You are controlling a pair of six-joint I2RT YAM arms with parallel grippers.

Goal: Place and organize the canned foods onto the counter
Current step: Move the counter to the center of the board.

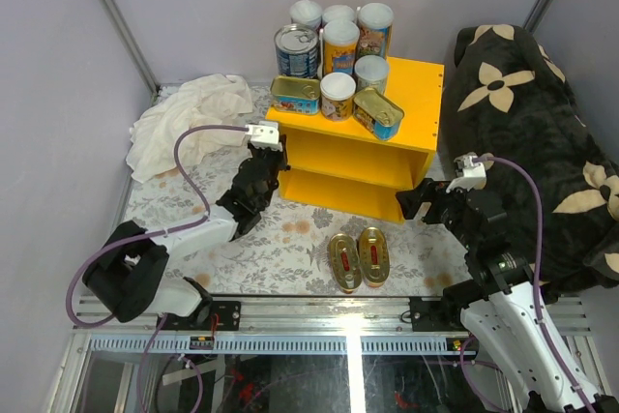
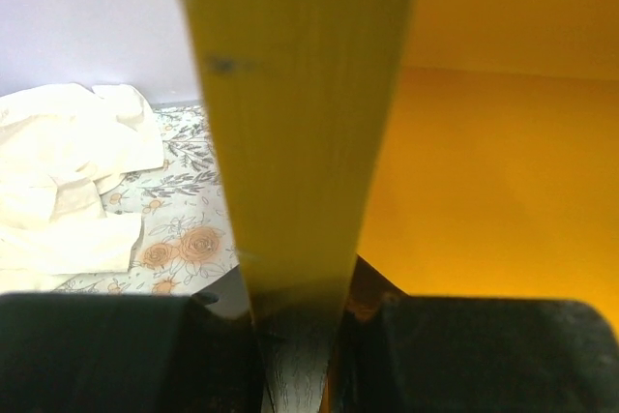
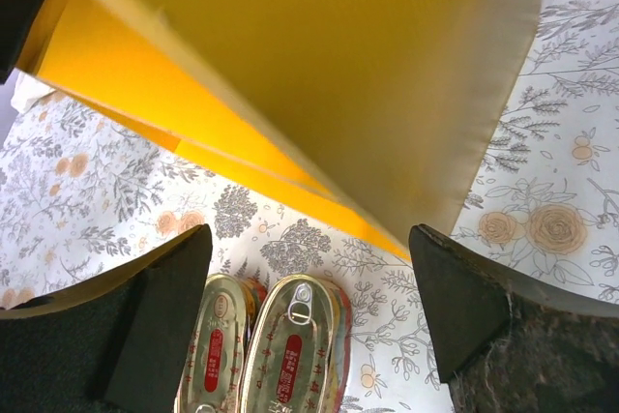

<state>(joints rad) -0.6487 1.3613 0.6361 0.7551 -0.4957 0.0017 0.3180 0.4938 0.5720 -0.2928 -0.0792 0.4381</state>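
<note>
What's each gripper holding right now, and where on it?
Left gripper pinches the yellow counter by its left side wall's front edge. Right gripper is open at the right wall, holding nothing.

Counter (image 1: 416, 79) top: six white-lidded cylinders (image 1: 338, 96), one blue-labelled steel can (image 1: 297, 50), two rectangular fish tins (image 1: 295, 94) — floor: two gold oval tins (image 1: 344, 260). One white cloth (image 1: 184, 123).

Two gold oval fish tins (image 1: 358, 258) lie side by side on the floral floor, left of the right gripper (image 1: 414, 202). The left gripper (image 1: 263, 150) meets the left wall of the yellow shelf unit (image 1: 411, 79). Cans (image 1: 340, 45) crowd its top, beyond both grippers.
</note>
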